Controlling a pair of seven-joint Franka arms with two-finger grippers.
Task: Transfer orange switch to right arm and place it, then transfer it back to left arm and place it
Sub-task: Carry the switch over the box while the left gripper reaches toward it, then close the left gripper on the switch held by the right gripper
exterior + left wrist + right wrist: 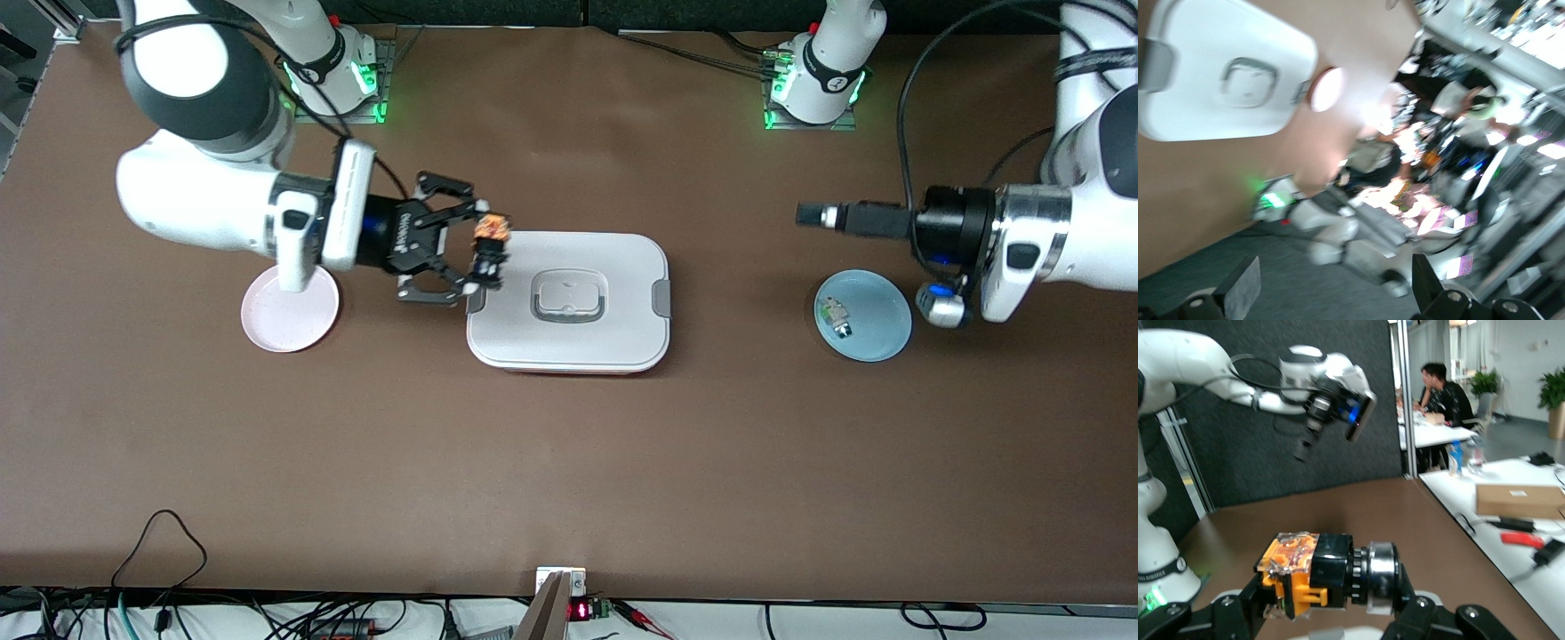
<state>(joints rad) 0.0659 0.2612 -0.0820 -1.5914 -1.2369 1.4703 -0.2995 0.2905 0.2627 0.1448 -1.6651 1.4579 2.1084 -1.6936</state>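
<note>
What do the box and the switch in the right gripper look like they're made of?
Box: likely matte white moulded plastic, going by its rounded edges and grey latches. Orange switch: glossy orange and black plastic with a shiny metal collar, held in the right gripper.

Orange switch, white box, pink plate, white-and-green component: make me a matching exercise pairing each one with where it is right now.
Things:
1. orange switch
2. white box
3. pink plate
4. white-and-green component

Places:
A. in the blue plate
B. on the table, partly under the right arm's wrist
C. held in the right gripper, over the box's edge
D. on the table between the two plates

Pairs: 1-C, 2-D, 3-B, 4-A
</note>
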